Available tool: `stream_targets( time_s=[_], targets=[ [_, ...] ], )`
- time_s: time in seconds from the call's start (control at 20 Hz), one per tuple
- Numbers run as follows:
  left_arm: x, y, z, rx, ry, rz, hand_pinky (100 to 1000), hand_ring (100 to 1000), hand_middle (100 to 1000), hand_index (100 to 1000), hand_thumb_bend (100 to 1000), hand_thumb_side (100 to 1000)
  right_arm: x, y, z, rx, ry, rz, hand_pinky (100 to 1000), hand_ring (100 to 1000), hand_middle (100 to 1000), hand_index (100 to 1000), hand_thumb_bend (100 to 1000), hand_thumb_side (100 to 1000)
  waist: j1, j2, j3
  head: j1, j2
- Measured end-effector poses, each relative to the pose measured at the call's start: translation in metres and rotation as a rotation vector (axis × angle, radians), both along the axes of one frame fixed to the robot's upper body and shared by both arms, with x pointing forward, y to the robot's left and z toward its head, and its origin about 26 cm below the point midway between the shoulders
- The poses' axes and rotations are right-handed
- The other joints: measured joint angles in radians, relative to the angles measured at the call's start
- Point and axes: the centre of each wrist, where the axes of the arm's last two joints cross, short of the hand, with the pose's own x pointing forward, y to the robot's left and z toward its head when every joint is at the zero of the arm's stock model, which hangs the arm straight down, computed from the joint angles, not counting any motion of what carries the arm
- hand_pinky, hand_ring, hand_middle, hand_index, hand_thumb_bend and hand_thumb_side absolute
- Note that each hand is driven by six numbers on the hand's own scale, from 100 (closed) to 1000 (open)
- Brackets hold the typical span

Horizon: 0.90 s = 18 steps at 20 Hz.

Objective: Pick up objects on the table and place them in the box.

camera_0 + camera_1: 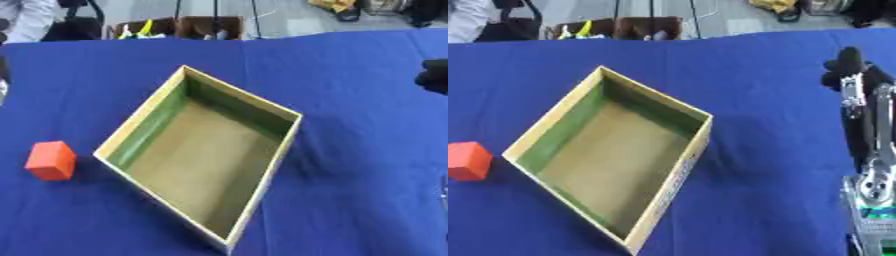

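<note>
An open cardboard box [278, 150] with a green inner wall and a brown floor sits turned like a diamond in the middle of the blue table; nothing lies inside it. An orange-red cube [51, 160] rests on the cloth just left of the box, apart from it. My right hand [859, 95] stands at the right edge with its fingers pointing left and partly bent, holding nothing, well clear of the box. A dark sliver at the left edge [3, 75] seems to be part of my left hand, and too little of it shows to tell more.
The blue cloth [350, 190] covers the whole table. Beyond its far edge stand brown crates [201, 27] and a dark bag [74, 27] on the floor.
</note>
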Motion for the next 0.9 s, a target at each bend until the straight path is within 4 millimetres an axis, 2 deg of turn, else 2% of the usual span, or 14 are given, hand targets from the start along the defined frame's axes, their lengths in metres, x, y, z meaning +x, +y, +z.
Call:
stream_targets(
  time_s=[0.1, 0.25, 0.35, 0.4, 0.65, 0.7, 0.75, 0.8, 0.85, 0.9],
  targets=[
    [-0.001, -0.001, 0.004, 0.069, 0.029, 0.014, 631, 791, 814, 968, 193, 812, 0.000, 0.000, 0.000, -0.002, 0.000, 0.000, 719, 628, 539, 670, 508, 1000, 0.000, 0.000, -0.002, 0.001, -0.001],
    [0.000, -0.004, 0.010, 0.151, 0.079, 0.019, 677, 828, 858, 1000, 330, 967, 0.000, 0.000, 0.000, -0.003, 0.001, 0.002, 719, 628, 539, 670, 509, 1000, -0.001, 0.000, -0.004, 0.003, -0.009],
    [0.002, -0.004, 0.011, 0.190, 0.122, 0.019, 677, 828, 858, 1000, 330, 967, 0.001, 0.001, -0.001, -0.005, 0.003, 0.006, 719, 628, 539, 670, 509, 1000, -0.001, 0.000, -0.004, 0.003, -0.010],
    [0.003, -0.004, 0.012, 0.202, 0.141, 0.018, 705, 850, 880, 1000, 408, 1000, 0.001, 0.001, -0.001, -0.005, 0.003, 0.007, 719, 628, 539, 670, 509, 1000, -0.001, 0.000, -0.004, 0.004, -0.010],
    [0.017, 0.000, 0.007, 0.284, 0.339, 0.030, 733, 867, 892, 1000, 489, 997, 0.001, 0.001, -0.001, -0.006, 0.004, 0.009, 719, 628, 539, 670, 510, 1000, -0.001, 0.000, -0.010, 0.005, -0.011],
    [0.019, 0.002, 0.007, 0.303, 0.374, 0.037, 744, 872, 897, 1000, 551, 986, 0.001, 0.001, -0.001, -0.007, 0.004, 0.010, 719, 628, 539, 670, 509, 1000, -0.001, 0.000, -0.010, 0.005, -0.012],
    [0.020, 0.003, 0.007, 0.321, 0.405, 0.044, 744, 872, 897, 1000, 551, 986, 0.001, 0.001, -0.001, -0.007, 0.003, 0.011, 719, 628, 539, 670, 509, 1000, -0.001, 0.000, -0.010, 0.005, -0.013],
    [0.021, 0.004, 0.007, 0.337, 0.430, 0.049, 755, 878, 903, 1000, 641, 992, 0.001, 0.001, -0.001, -0.008, 0.002, 0.012, 719, 628, 539, 669, 509, 1000, -0.001, 0.000, -0.010, 0.005, -0.014],
    [0.021, 0.005, 0.008, 0.353, 0.453, 0.054, 755, 878, 903, 1000, 641, 992, 0.001, 0.001, -0.001, -0.008, 0.002, 0.013, 719, 628, 539, 669, 509, 1000, -0.001, 0.000, -0.010, 0.005, -0.014],
    [0.022, 0.005, 0.008, 0.366, 0.471, 0.058, 764, 881, 903, 1000, 687, 1000, 0.001, 0.001, -0.001, -0.009, 0.002, 0.014, 719, 628, 539, 669, 509, 1000, -0.001, 0.000, -0.009, 0.005, -0.017]
  ],
)
